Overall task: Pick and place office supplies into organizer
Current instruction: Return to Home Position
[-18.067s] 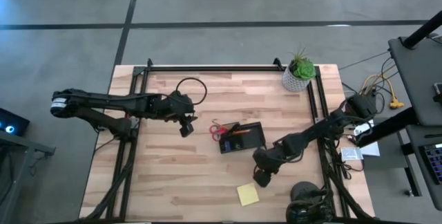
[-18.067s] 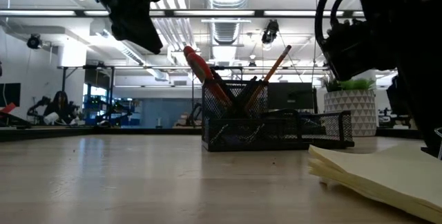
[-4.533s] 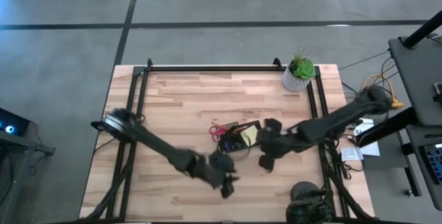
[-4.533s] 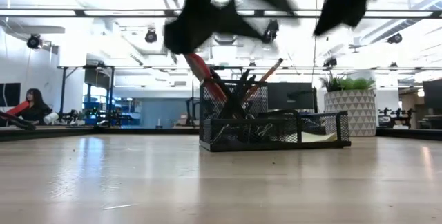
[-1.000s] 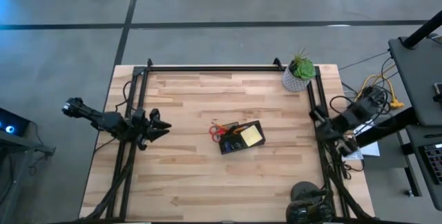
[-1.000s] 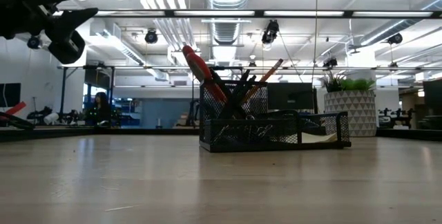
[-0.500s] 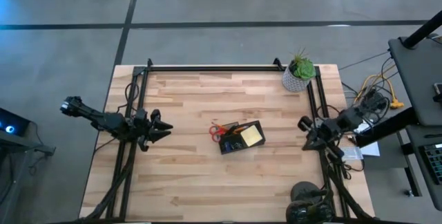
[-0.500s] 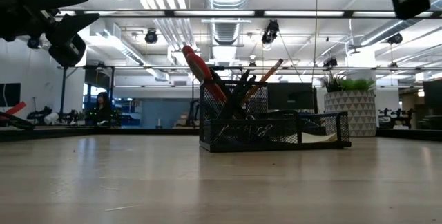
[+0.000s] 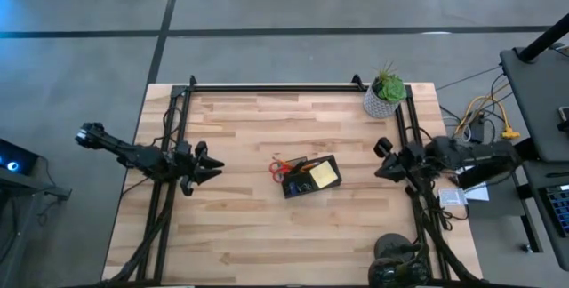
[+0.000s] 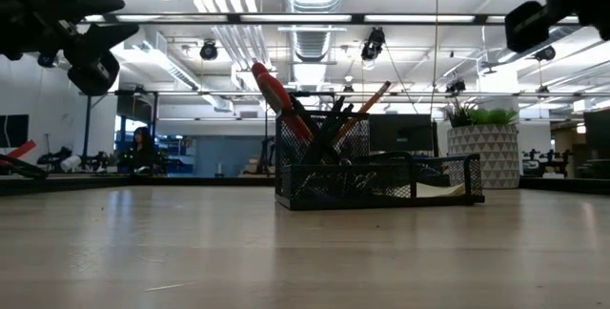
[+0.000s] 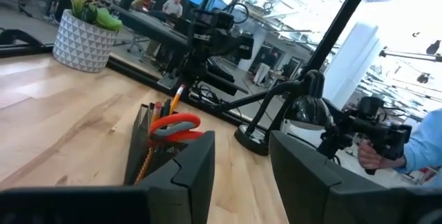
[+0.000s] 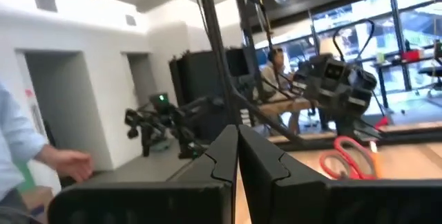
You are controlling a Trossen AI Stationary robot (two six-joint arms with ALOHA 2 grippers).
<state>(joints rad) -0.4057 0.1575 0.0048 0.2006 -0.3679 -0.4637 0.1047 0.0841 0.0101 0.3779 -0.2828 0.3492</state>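
**High view.** The organizer (image 9: pixel 307 192) stands at the middle of the counter (image 9: pixel 258 235). The sticky pad (image 9: pixel 325 173) lies in the organizer's section nearer the right edge, and the scissors (image 9: pixel 279 167) jut from the end nearer the left edge. The left end effector (image 9: pixel 216 167) hangs by the left edge and the right end effector (image 9: pixel 382 161) by the right edge, both well apart from the organizer. A potted plant (image 9: pixel 385 92) sits at the far right corner.

**Low view.** The scissors, a pencil (image 10: pixel 376 94) and pens (image 10: pixel 334 118) lean in the tall mesh section.

**Left wrist view.** The fingers (image 11: pixel 190 172) stand parted with nothing between them.

**Right wrist view.** The fingers (image 12: pixel 259 158) are pressed together and hold nothing.

**Finding.** Every supply you can see is in the organizer, so filling looks complete. The step in hand appears to be parking the arms. Your next move needs no grasp, only that each arm settles well away from the organizer.

**Markings.** No brand, label or writing can be read.
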